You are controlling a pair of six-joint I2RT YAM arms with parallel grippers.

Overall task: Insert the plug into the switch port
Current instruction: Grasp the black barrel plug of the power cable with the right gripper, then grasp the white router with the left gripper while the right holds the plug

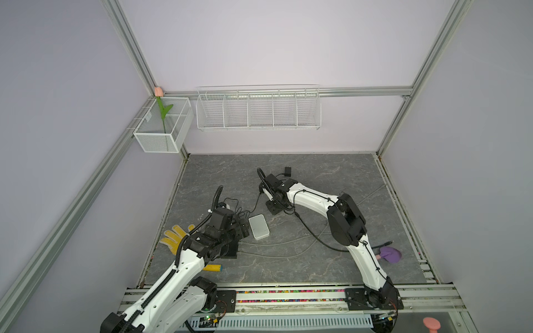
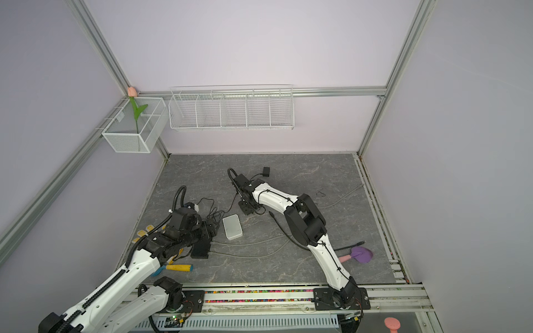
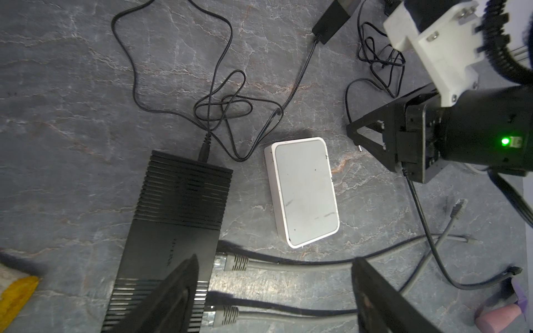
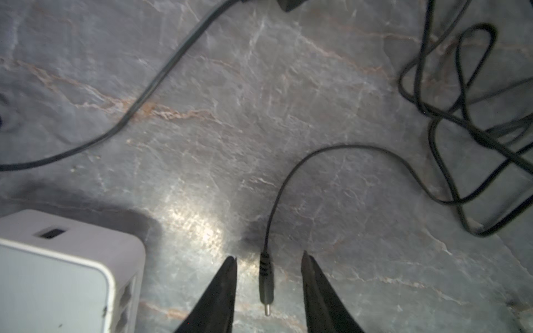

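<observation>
The move ahead is turning on how the plug [image 4: 266, 284] is lying against the right claw [image 4: 268, 256]. In the right wrist view the plug is resting flat on the bench [image 4: 259, 101], directly between the two fingers. Its long axis is running parallel to them, its metal tip is pointing back toward the wrist, and its thin black cord [image 4: 288, 173] is curving away ahead of the fingertips. The right claw is standing spread, with a clear gap showing on either side of the plug, so it is pinching nothing. Closing from here would likely be squeezing the plug across its narrow body, which looks a sound way to take it. The white switch [image 4: 57, 274] is sitting just to one side of this claw, near but not touching, with a small dark opening [image 4: 52, 233] showing in its side wall. Whether that opening is the intended port cannot be told. In a top view the switch [image 1: 258, 227] is lying between the two arms. The left claw [image 3: 276, 258] is hovering spread wide and empty over a black box [image 3: 178, 219] and grey cables [image 3: 288, 263], so the right arm is plainly the nearer one to the plug.
</observation>
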